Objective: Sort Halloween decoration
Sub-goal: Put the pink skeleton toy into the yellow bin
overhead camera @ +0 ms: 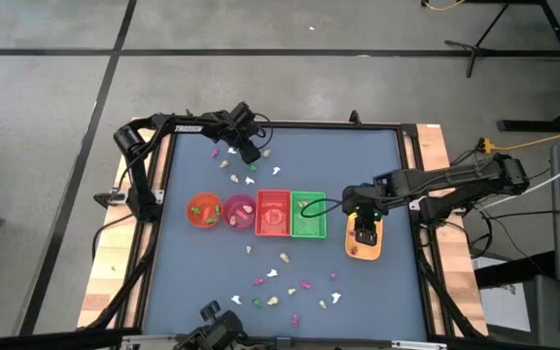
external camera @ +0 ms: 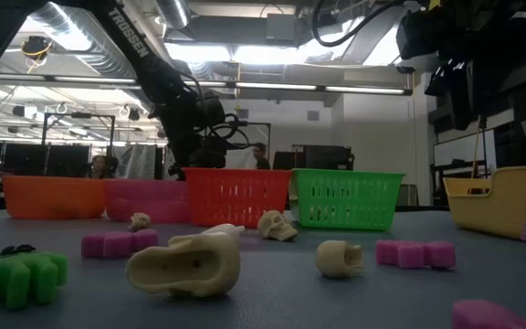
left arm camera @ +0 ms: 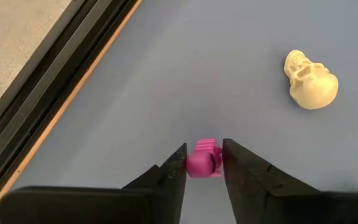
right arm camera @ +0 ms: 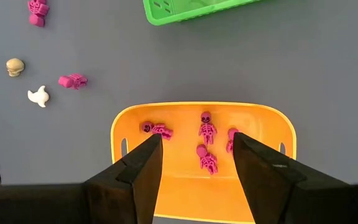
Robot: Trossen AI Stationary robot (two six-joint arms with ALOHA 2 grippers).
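Left gripper (left arm camera: 204,163) down at the far side of the table, near the edge rail, with a magenta trinket (left arm camera: 202,159) sitting between the two dark fingers. Fingertips right at the trinket's sides, apparently touching; whether fully clamped could not be told. Placed low and square over the piece, likely so that it could be lifted straight off the blue table (left arm camera: 185,74). A cream skull (left arm camera: 311,81) close by, off to one side and not between the fingers, so probably no obstacle to the pick.

Right gripper (right arm camera: 196,155) held above the yellow tray (right arm camera: 197,196), fingers apart and empty. Several magenta skeleton figures (right arm camera: 207,129) lying inside the tray, which suggests it served as the bin for magenta pieces. Hovering there probably as a waiting pose clear of the left arm's work.

In the high view: orange bowl (overhead camera: 203,210), pink bowl (overhead camera: 239,211), red basket (overhead camera: 273,213) and green basket (overhead camera: 307,215) in a row across the table's middle, the yellow tray beyond the green basket's end. Loose trinkets (overhead camera: 282,282) in magenta, green, white and cream scattered on the near side of the table, and a few more (overhead camera: 233,167) around the left gripper. Much sorting judged still ahead. The row of containers between the picked piece and the yellow tray, so a carry would likely need height to pass over them.
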